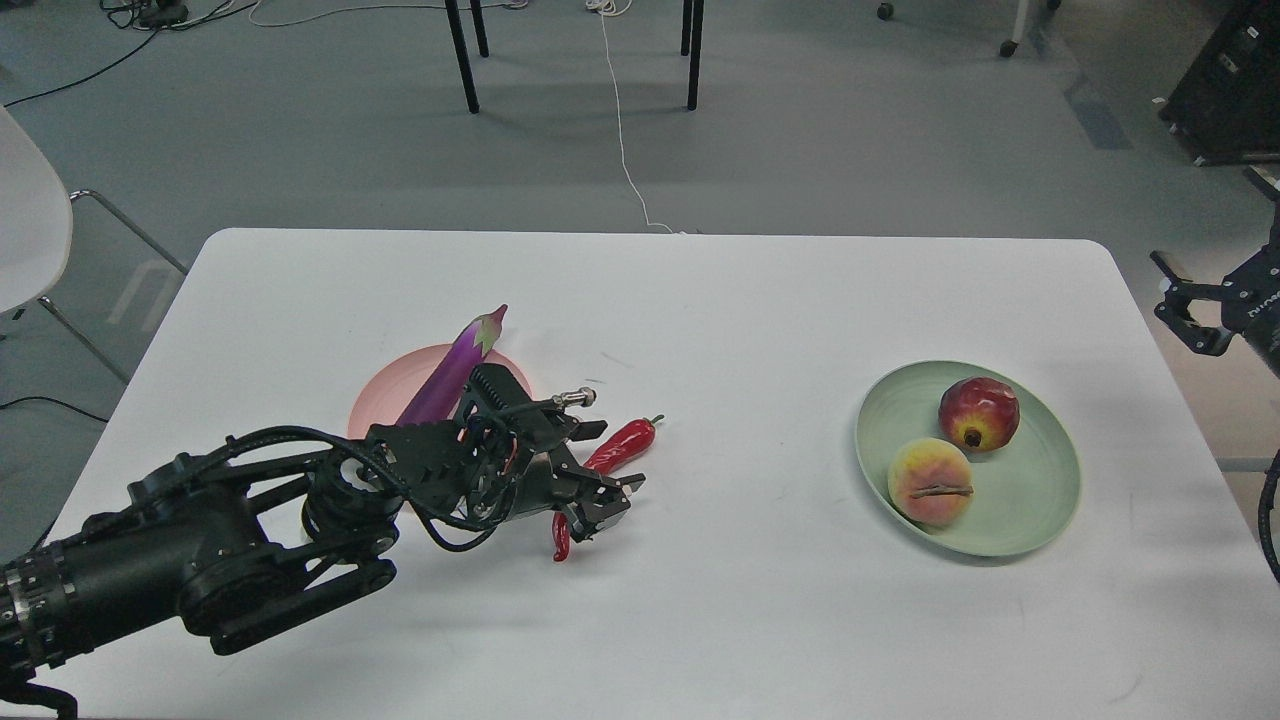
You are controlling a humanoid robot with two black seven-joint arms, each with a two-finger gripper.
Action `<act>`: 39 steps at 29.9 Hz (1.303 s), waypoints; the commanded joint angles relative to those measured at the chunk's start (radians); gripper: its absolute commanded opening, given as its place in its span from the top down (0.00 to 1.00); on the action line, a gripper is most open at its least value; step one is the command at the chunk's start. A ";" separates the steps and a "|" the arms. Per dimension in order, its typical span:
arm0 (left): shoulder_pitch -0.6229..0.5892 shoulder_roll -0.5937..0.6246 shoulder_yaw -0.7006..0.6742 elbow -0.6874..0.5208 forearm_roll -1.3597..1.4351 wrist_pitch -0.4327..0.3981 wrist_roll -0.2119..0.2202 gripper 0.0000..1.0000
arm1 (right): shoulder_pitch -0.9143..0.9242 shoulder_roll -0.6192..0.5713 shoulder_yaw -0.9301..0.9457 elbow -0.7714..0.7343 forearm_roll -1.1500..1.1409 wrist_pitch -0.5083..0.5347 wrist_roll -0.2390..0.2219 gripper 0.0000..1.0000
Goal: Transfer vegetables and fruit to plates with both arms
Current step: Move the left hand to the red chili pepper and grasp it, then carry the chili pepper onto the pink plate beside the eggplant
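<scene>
The purple eggplant (455, 370) lies across the pale pink plate (375, 395), with its cap pointing to the far right. The red chili (625, 440) lies on the table just right of that plate. My left gripper (603, 465) is open and low over the chili's middle, with one finger on each side of it; the arm hides the chili's middle and much of the pink plate. The dark red apple (980, 413) and the peach (930, 480) sit on the pale green plate (1040, 510). My right gripper (1180, 305) is open and empty beyond the table's right edge.
The white table (760, 620) has rounded corners. A white chair (25, 230) stands off its left side. Black table legs (462, 55) and a white cable (625, 150) are on the floor behind.
</scene>
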 commanded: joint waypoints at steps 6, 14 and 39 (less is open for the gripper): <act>0.000 -0.001 0.004 0.015 0.003 -0.018 0.017 0.56 | 0.002 -0.001 0.000 -0.003 0.000 0.000 0.000 0.02; -0.006 -0.003 0.021 0.032 0.003 -0.052 0.015 0.71 | 0.003 -0.001 0.000 0.000 0.000 0.000 0.000 0.02; -0.082 0.260 -0.063 -0.069 -0.117 -0.080 0.040 0.80 | 0.003 -0.005 -0.001 -0.003 0.000 0.000 0.000 0.02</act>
